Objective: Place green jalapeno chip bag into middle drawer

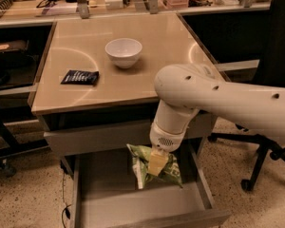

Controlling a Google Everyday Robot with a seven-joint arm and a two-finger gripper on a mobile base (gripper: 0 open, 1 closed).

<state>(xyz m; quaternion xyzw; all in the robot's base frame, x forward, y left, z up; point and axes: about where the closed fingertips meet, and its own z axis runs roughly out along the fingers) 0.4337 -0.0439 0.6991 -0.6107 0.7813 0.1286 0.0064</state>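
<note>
The green jalapeno chip bag [141, 164] is a crinkled green foil bag hanging inside the open middle drawer [133, 208], above its grey floor. My gripper [156, 164] points down from the white arm [218, 99] and is shut on the bag's upper middle. The drawer is pulled out below the table, with its thin side walls and plain front showing.
A white bowl [124, 52] and a flat dark-blue packet [80, 77] lie on the beige tabletop [152, 37]. A shut drawer front [95, 137] sits above the open one. An office chair base [256, 170] stands at the right. Cluttered shelves run along the back.
</note>
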